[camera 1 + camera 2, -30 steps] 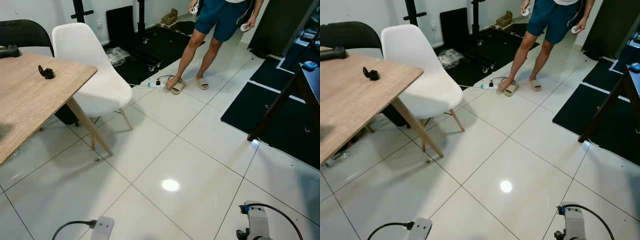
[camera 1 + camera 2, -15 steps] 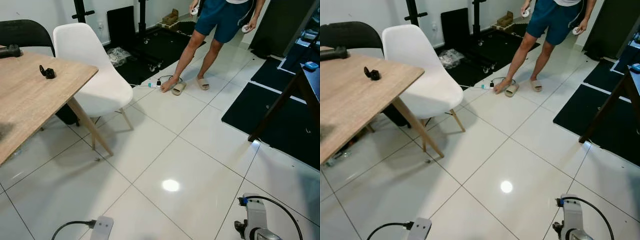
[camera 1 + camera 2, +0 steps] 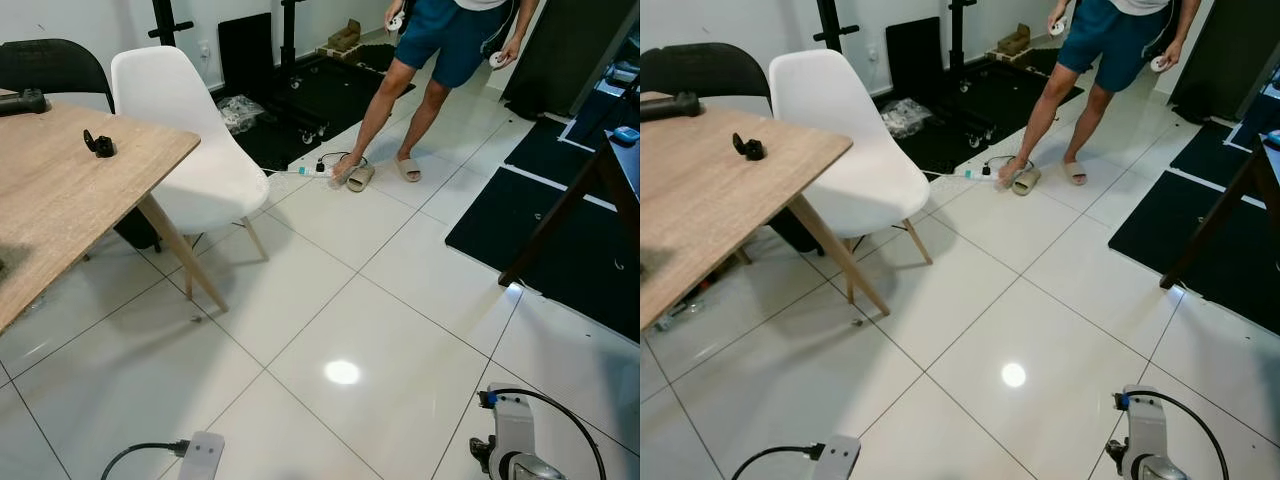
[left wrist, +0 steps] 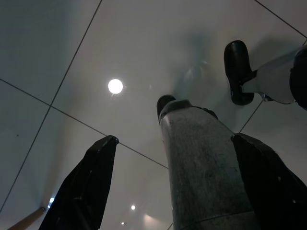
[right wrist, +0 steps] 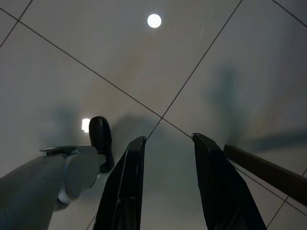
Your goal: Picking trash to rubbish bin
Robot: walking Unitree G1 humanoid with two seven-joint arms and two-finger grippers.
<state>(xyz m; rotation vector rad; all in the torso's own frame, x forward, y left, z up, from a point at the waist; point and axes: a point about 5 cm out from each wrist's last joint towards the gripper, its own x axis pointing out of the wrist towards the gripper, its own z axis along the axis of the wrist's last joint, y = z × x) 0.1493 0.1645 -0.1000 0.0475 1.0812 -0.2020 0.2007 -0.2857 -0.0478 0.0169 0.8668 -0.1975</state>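
Observation:
A crumpled clear plastic bag (image 3: pixel 237 110) lies on the floor by the black mat behind the white chair. Something like a small bottle (image 3: pixel 678 306) lies on the tiles under the wooden table. Both arms hang low at my sides, the left wrist (image 3: pixel 202 456) and the right wrist (image 3: pixel 512 448) showing at the bottom edge. In the left wrist view my left gripper (image 4: pixel 173 139) is open, its fingers (image 4: pixel 84 189) wide apart above bare tiles and my own leg. My right gripper (image 5: pixel 169 139) is open too, with nothing between its fingers (image 5: pixel 122 191).
A wooden table (image 3: pixel 60 215) with a small black object (image 3: pixel 98 145) stands at the left, with a white chair (image 3: pixel 190 150) beside it. A person (image 3: pixel 440 60) stands at the back near a power strip (image 3: pixel 305 170). Black mats (image 3: pixel 545 225) and a dark table leg (image 3: pixel 560 215) are on the right.
The whole view has shifted slightly, so the camera moved. The person has shifted one foot by the slippers. My arms still hang low.

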